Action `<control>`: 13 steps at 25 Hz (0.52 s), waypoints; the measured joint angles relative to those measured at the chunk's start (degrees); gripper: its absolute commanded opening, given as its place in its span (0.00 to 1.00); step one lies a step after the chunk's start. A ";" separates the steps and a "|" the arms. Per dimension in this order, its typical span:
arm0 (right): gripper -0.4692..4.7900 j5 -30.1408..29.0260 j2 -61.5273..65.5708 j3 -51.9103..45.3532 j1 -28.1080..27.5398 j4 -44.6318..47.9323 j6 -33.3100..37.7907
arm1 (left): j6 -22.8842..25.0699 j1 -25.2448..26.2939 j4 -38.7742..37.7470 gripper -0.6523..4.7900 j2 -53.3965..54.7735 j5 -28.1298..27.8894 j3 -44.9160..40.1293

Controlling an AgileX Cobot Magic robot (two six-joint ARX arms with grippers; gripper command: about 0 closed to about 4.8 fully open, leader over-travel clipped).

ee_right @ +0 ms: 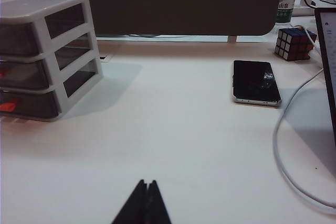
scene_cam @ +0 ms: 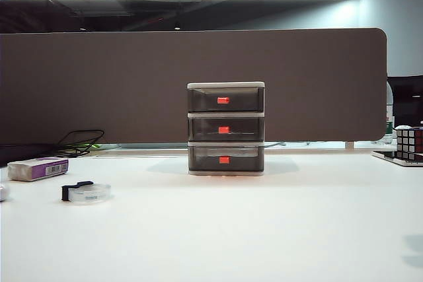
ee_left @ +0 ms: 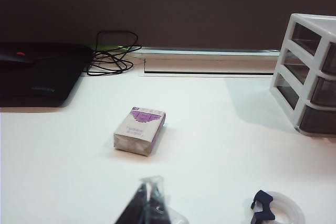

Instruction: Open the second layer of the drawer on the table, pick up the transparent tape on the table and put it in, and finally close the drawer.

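Note:
The drawer [scene_cam: 226, 128] is a small white-framed cabinet with three smoky grey layers, standing mid-table; its side shows in both wrist views [ee_left: 310, 72] [ee_right: 50, 56]. The second layer [scene_cam: 225, 129] is pushed in, its red handle facing the exterior camera. The transparent tape [scene_cam: 86, 193], a clear roll with a black cutter, lies flat on the white table [scene_cam: 264, 229] at the left, also in the left wrist view [ee_left: 275, 211]. My left gripper [ee_left: 149, 184] is shut and empty, hovering near the table's front, with the tape off to one side. My right gripper [ee_right: 146, 184] is shut and empty, far from the drawer.
A white-and-purple box [scene_cam: 38, 168] [ee_left: 140, 130] lies left of the tape. Black cables [scene_cam: 82, 142] and a dark bag [ee_left: 37, 74] sit at the back left. A phone [ee_right: 255, 81], a puzzle cube [ee_right: 294, 43] and a white cord [ee_right: 294, 150] lie to the right.

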 measured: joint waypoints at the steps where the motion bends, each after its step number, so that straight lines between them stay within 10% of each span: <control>1: 0.08 0.00 0.00 0.00 0.00 0.00 0.00 | 0.00 0.00 0.00 0.11 0.00 0.00 0.00; 13: 0.08 -0.24 0.00 0.00 0.15 0.00 0.52 | -1.95 0.00 0.04 0.12 -0.02 3.23 0.00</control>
